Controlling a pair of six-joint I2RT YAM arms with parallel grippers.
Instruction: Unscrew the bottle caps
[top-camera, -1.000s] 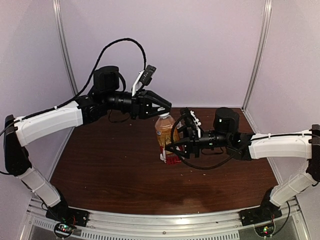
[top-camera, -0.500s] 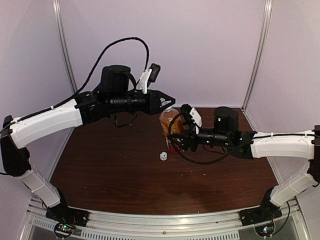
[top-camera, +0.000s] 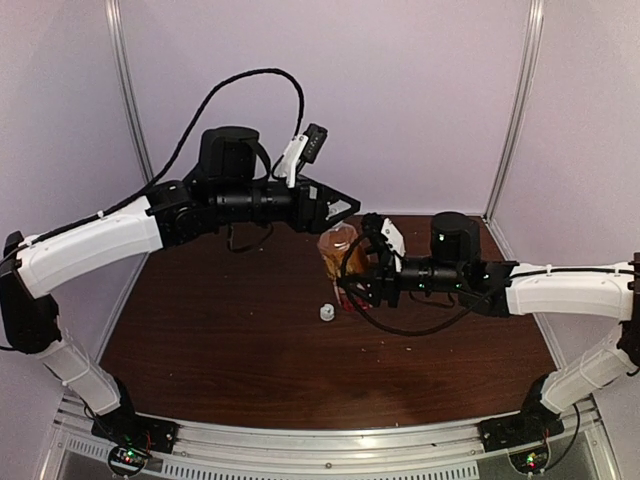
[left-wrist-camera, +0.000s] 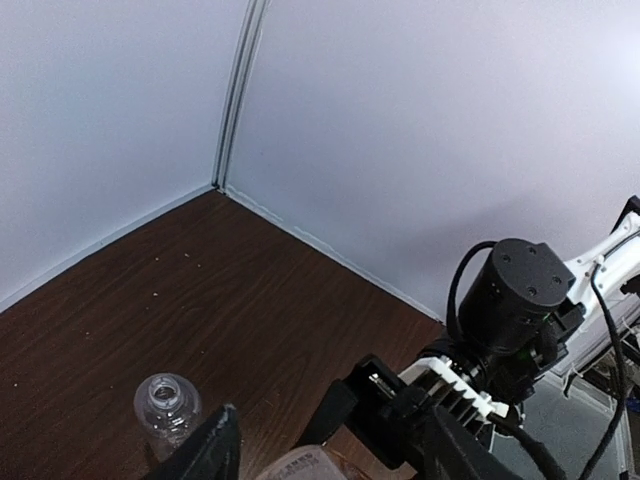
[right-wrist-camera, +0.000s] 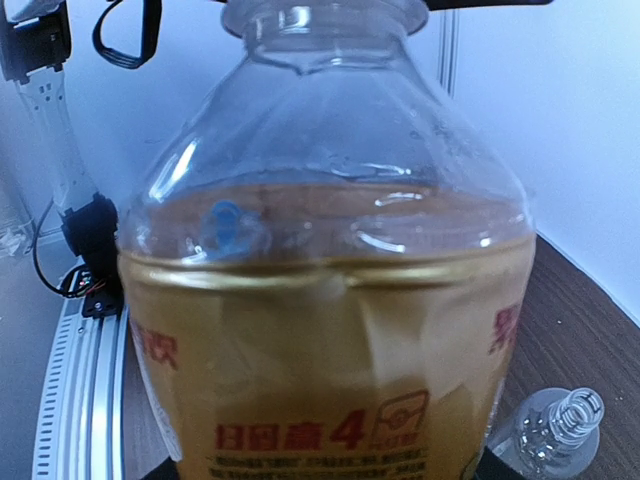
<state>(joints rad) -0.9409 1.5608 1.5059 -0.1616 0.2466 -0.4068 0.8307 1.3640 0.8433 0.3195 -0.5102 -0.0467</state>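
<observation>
Below, white cap (top-camera: 326, 313) on dark table (top-camera: 220, 345), pale walls (top-camera: 420, 100).

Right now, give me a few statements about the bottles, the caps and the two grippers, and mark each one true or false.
1. The right gripper is closed on the brown bottle. True.
2. A white cap lies on the table, beside the brown bottle. True.
3. The clear bottle has its cap screwed on. False: its neck is open, with no cap on it.
4. The left gripper is clamped on a cap. False: it is open by the brown bottle's top and holds nothing.
</observation>
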